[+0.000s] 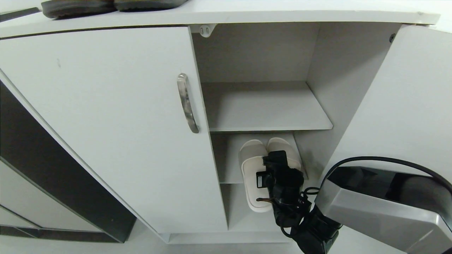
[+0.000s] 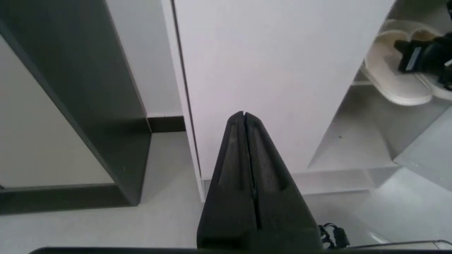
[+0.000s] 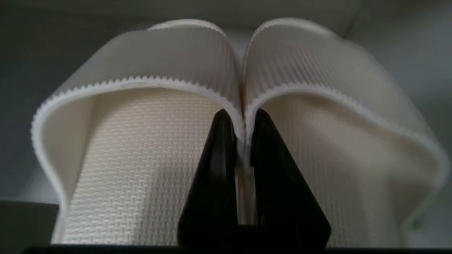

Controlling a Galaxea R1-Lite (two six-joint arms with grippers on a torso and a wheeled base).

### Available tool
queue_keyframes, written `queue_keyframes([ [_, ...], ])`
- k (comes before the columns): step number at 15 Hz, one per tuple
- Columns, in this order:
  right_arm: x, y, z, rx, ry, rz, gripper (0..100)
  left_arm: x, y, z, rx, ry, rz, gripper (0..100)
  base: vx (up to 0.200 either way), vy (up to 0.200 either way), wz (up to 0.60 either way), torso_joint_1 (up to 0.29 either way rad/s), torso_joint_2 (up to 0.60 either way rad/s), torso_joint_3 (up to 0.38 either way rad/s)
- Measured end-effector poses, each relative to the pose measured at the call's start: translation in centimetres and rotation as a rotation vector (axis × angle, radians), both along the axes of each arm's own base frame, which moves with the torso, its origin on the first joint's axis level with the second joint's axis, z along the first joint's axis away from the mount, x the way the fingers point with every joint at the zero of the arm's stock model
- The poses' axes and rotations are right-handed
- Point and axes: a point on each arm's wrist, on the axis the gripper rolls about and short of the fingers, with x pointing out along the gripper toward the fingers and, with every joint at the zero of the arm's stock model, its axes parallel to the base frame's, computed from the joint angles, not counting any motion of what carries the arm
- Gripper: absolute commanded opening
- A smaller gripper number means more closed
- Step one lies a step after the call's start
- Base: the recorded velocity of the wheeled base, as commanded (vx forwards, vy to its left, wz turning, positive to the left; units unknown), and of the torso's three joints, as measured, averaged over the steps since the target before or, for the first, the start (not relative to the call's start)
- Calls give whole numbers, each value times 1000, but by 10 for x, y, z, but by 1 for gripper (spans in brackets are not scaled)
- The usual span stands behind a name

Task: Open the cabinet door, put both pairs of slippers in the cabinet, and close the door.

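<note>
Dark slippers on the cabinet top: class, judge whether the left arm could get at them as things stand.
Probably yes. The dark slippers lie uncovered on the cabinet top, and the left tool is shut and empty, though it sits low before the closed left door and must rise first.

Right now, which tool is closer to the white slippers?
Right. The right tool grips the white slippers by their touching straps, inside the cabinet. The left tool hangs shut before the closed door, well apart from them.
</note>
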Motion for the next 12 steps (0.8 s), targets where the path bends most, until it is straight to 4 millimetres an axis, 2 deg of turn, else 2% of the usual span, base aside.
queue_keyframes([
  [2, 4, -2, -4, -3, 2, -8, 0, 0, 0, 0, 0, 0, -1, 0, 0, 0, 0, 0, 0, 0],
  [6, 30, -6, -8, -17, 20, -52, 0, 0, 0, 0, 0, 0, 0, 0, 0, 0, 0, 0, 0, 0],
  [12, 69, 7, 9, 5, 0, -81, 0, 0, 0, 0, 0, 0, 0, 0, 0, 0, 0, 0, 0, 0],
])
